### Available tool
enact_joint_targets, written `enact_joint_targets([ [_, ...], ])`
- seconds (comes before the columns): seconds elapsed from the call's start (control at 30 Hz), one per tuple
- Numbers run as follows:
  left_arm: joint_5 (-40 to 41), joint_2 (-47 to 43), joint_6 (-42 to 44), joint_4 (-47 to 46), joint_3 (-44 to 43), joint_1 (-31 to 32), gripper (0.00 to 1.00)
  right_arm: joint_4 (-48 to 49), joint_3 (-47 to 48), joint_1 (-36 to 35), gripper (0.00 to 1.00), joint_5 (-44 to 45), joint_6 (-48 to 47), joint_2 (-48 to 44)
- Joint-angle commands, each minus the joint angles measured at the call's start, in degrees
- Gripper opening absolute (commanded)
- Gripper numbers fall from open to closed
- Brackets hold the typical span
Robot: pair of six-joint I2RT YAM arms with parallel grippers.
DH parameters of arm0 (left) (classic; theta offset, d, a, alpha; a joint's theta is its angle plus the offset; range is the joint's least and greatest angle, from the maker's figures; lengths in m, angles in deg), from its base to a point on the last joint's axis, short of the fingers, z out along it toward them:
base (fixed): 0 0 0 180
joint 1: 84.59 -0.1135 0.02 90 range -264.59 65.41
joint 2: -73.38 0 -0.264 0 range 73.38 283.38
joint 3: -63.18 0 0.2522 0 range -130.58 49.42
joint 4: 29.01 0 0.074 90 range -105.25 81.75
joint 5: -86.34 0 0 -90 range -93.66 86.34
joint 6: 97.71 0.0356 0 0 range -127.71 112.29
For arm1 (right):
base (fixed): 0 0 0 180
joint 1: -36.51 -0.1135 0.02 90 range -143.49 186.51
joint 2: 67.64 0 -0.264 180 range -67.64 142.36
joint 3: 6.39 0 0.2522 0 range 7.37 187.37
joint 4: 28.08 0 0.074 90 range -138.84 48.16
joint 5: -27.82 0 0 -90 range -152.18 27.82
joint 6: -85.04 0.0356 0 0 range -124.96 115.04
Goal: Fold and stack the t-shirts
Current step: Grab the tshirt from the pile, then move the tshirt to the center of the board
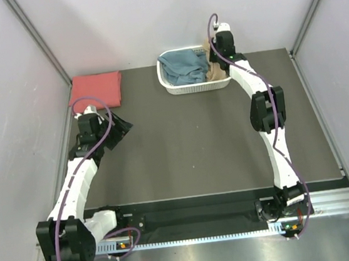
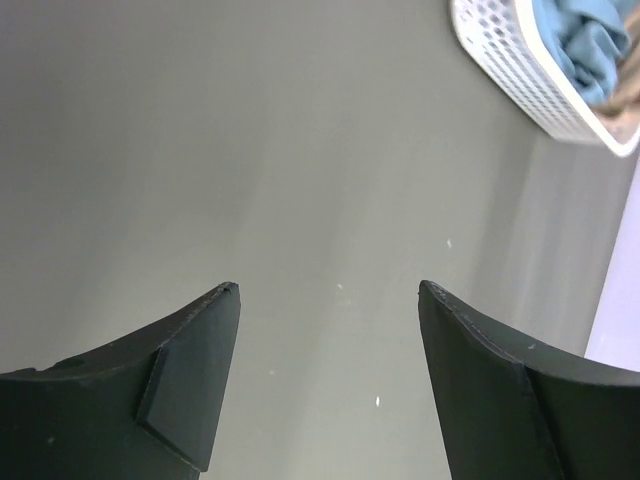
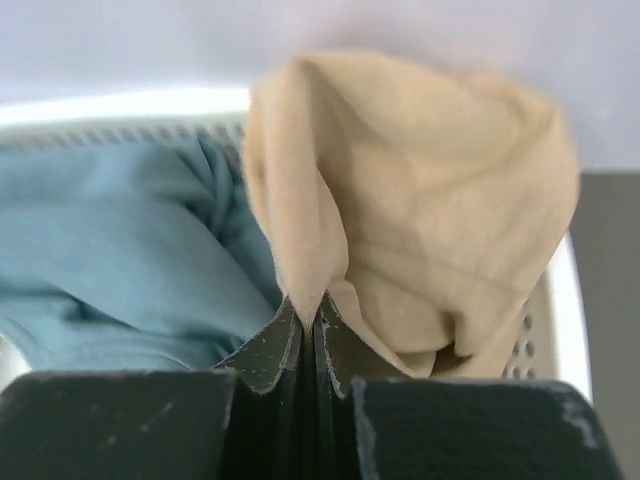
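Wide dark grey tabletop (image 1: 194,141), and at its far edge sits the white lattice plastic basket (image 1: 195,88). Over in the far left corner the coral-red soft cloth t-shirt (image 1: 96,89) lies flat as a folded rectangle, its long side running left to right.

Inside the basket, the dusty blue cloth t-shirt (image 1: 183,68) is heaped on the left. The tan cloth t-shirt (image 3: 420,200) is bunched against the right wall.

The right hand (image 3: 308,312) is above the basket, fingers pressed together on a pinched ridge of the tan shirt! This is light, limp cloth, so it will sag and trail from the pinch and may drag on the blue one beside it. A thin fold like that could slip, and a collar or shoulder seam would hold better. Which part is caught here I can't tell, as the cloth is too crumpled.

For now the tan bundle has no real long axis. The wrist view just shows it mounding up from the fingertips towards the basket rim.

The left hand (image 2: 328,287) hangs spread over bare tabletop, holding nothing, with the basket off to its right.
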Motion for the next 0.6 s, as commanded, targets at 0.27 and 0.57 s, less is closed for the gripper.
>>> enact_joint_targets([
  [0.27, -1.30, -2.81, 3.87, 3.08, -5.61, 2.72, 0.75, 22.78, 11.08, 0.02, 0.00, 4.92, 2.84, -19.72],
  [0.57, -1.47, -0.44, 4.57, 1.15, -7.37, 4.12, 0.75, 24.47, 9.16, -1.56, 0.00, 3.78, 0.38, -36.94],
])
